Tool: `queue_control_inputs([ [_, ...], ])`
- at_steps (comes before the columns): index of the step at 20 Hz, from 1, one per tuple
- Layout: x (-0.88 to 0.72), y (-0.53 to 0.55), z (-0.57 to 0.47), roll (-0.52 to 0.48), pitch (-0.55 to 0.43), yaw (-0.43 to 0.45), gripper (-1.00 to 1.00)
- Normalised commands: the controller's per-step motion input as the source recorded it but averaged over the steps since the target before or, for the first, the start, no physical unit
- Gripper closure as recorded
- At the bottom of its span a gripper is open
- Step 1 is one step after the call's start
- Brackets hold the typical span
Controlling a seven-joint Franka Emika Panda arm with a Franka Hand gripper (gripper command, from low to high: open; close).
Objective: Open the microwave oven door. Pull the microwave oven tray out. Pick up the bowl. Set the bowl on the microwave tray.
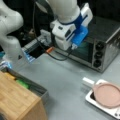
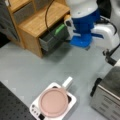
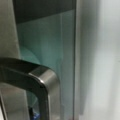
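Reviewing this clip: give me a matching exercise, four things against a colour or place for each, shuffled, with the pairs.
Things:
1. oven knobs
2. pink dish
3. door handle
4. gripper

Descriptions:
A. on a white base with a stubby handle
B. black, stacked on the oven's right panel
C. blue and white, at the oven's glass door
D. dark bar with rounded corner, close up in the wrist view

Pairs: 1-B, 2-A, 3-D, 4-C

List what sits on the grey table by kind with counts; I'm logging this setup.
Microwave oven, door shut: 1
Pink round dish: 1
White base under dish: 1
Wooden shelf unit: 1
Robot arm, gripper at the oven door: 1
Total: 5
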Motion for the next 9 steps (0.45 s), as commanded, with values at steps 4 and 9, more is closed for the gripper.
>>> queue_control_inputs([
  [4, 0.18, -0.30, 0.00, -0.411, 0.143, 0.175, -1.00],
  [9, 0.21, -0.19, 0.00, -0.284, 0.102, 0.080, -1.00],
])
